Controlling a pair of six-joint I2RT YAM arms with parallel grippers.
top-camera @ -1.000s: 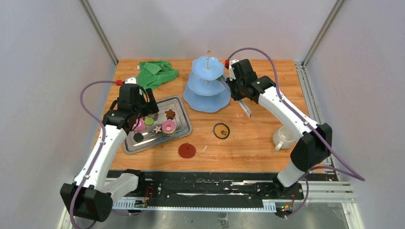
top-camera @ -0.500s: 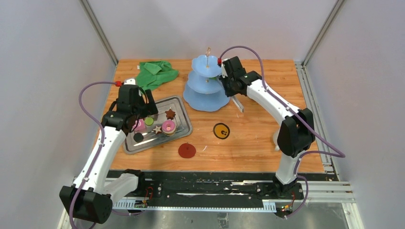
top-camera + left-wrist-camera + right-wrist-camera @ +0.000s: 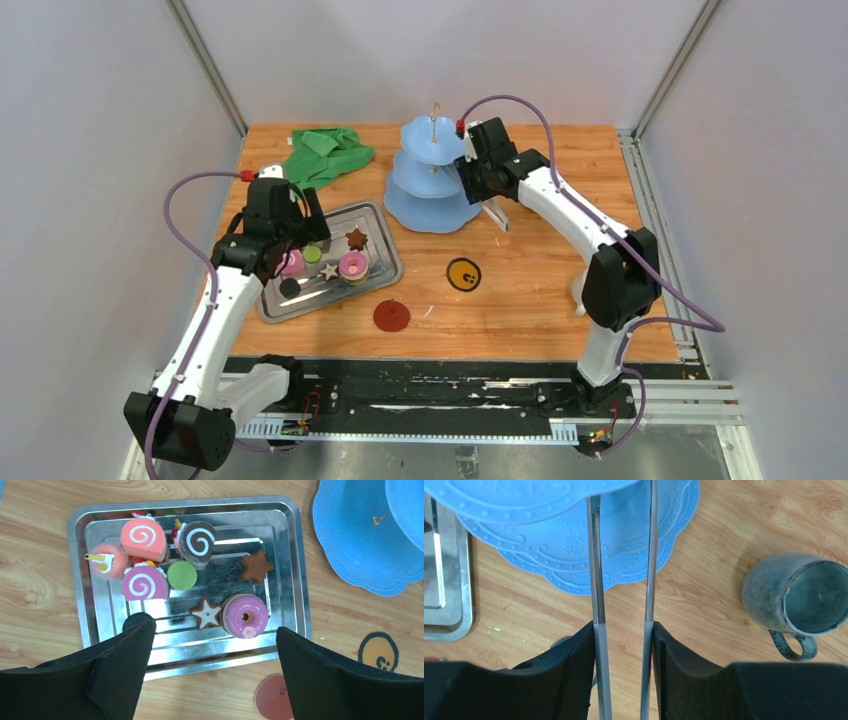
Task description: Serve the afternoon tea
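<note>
The toy sweets lie on a steel tray (image 3: 292, 570): a pink swirl roll (image 3: 144, 536), a brown swirl roll (image 3: 198, 540), a green disc (image 3: 182, 575), a brown star (image 3: 256, 566), a pink donut (image 3: 246, 616) and a black disc (image 3: 135, 621). My left gripper (image 3: 212, 645) hovers open and empty over the tray's left part. My right gripper (image 3: 623, 630) is shut on metal tongs (image 3: 596, 580) beside the blue tiered stand (image 3: 432, 190). A grey-green mug (image 3: 796, 597) stands right of the tongs. The white mug (image 3: 578, 290) is mostly hidden behind my right arm.
A green cloth (image 3: 328, 152) lies at the back left. A red coaster (image 3: 391, 316) and a yellow-and-black coaster (image 3: 463, 274) lie on the wood in front of the tray and stand. The tongs' tips point toward the stand's lower tiers (image 3: 574, 540).
My right arm swung left toward the stand with the tongs, and its elbow now covers most of the white mug. The left arm has barely moved.
</note>
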